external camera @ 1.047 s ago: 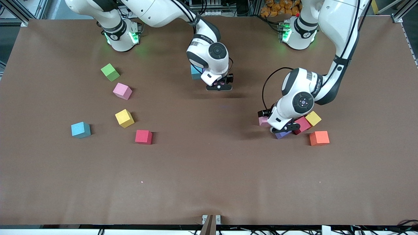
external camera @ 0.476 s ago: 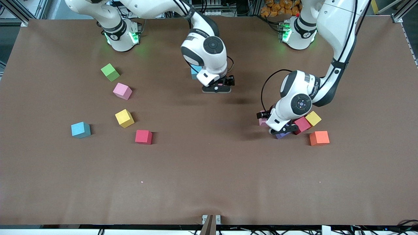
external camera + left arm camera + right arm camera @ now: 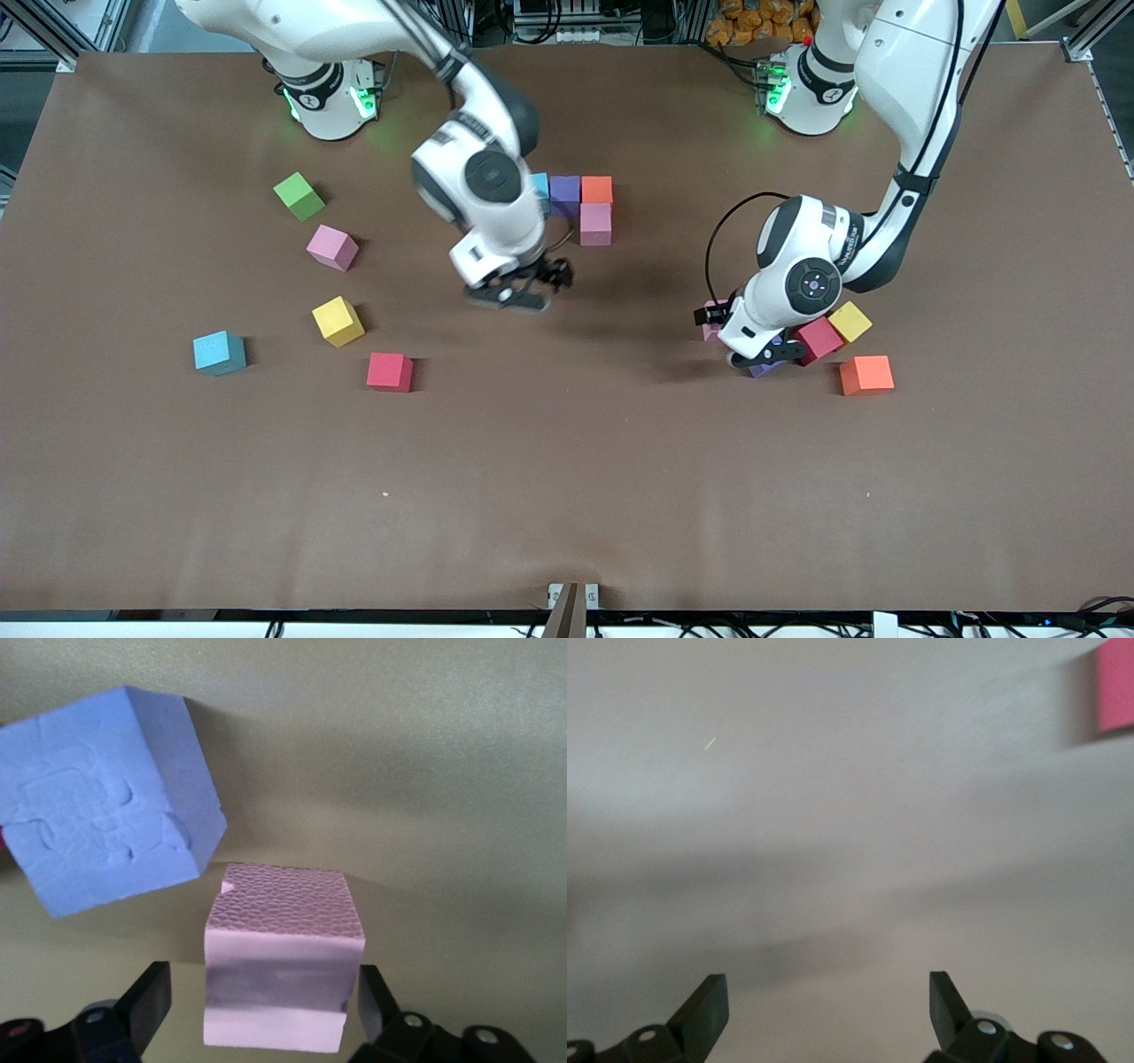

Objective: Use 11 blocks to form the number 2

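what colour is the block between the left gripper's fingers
Pink. The block between the left gripper fingers shows best in the left wrist view.

green cube [image 3: 299, 196] on brown table [image 3: 567, 496], toward right arm's end

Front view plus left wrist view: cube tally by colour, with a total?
Pink cubes: 3
Light blue cubes: 2
Purple cubes: 2
Orange cubes: 2
Yellow cubes: 2
Red cubes: 2
Green cube: 1
Total: 14
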You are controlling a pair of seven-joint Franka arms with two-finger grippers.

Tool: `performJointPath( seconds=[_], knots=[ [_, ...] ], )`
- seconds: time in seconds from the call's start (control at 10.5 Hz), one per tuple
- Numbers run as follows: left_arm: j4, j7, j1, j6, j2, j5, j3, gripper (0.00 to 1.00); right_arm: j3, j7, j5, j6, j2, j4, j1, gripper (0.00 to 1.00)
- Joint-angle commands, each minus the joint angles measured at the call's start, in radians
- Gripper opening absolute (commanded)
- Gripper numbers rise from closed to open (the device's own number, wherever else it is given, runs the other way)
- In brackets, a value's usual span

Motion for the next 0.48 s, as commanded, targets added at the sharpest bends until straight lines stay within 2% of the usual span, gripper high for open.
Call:
performJointPath(
  seconds=[0.0, 0.1, 0.19, 0.38],
  knots=[
    [0.011, -0.025, -0.009, 0.023, 0.016, 0.011, -0.004, 0.88, 0.015, -0.090, 0.000, -0.027, -0.024, -0.028, -0.127, 1.00],
    [0.011, -0.031, -0.011, 0.024, 0.019, 0.011, -0.006, 0.86, 0.013, -0.166, -0.003, -0.040, -0.024, -0.030, -0.186, 1.00],
    [0.011, -0.031, -0.009, 0.024, 0.024, 0.013, -0.009, 0.79, 0.012, -0.260, -0.003, -0.052, -0.023, -0.030, -0.235, 1.00],
    [0.012, -0.038, -0.012, 0.026, 0.030, 0.019, -0.012, 0.59, 0.012, -0.389, -0.005, -0.064, -0.018, -0.033, -0.325, 1.00]
  ],
)
